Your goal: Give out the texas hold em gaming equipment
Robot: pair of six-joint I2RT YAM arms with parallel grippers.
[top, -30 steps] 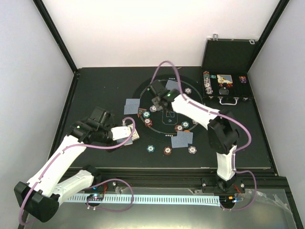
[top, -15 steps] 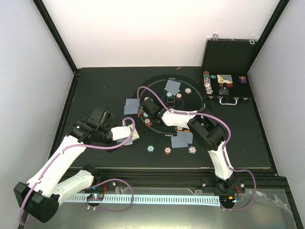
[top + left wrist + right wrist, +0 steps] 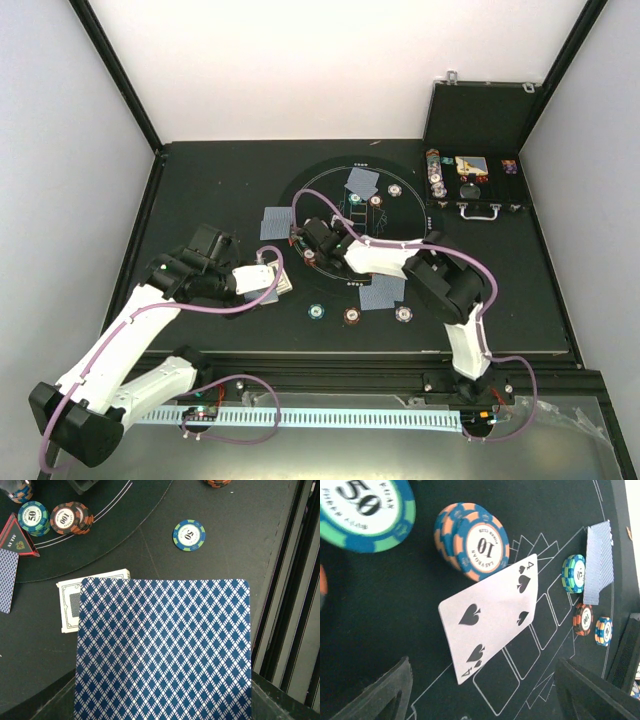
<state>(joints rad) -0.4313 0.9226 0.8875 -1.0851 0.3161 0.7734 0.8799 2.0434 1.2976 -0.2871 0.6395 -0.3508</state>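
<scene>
Right gripper (image 3: 482, 675): jaws spread wide, holding nothing; they were closed a moment ago, so this is a fresh release.
Four of spades (image 3: 490, 615): lies face up and free on the round black mat (image 3: 380, 620), across the white printed card boxes; one corner is just beside the stack of 10 chips (image 3: 475, 542).
Right arm: it has swung from the far side of the mat to its left-centre and dropped low.
Left gripper (image 3: 265, 280): closed on a blue-backed card (image 3: 160, 650), unmoved; a card stack (image 3: 92, 602) shows past its far edge; whether that stack is also held, I cannot tell.
Meaning: one board card looks dealt; the other outlined boxes appear unfilled, so the next card probably comes from the left side.
</scene>
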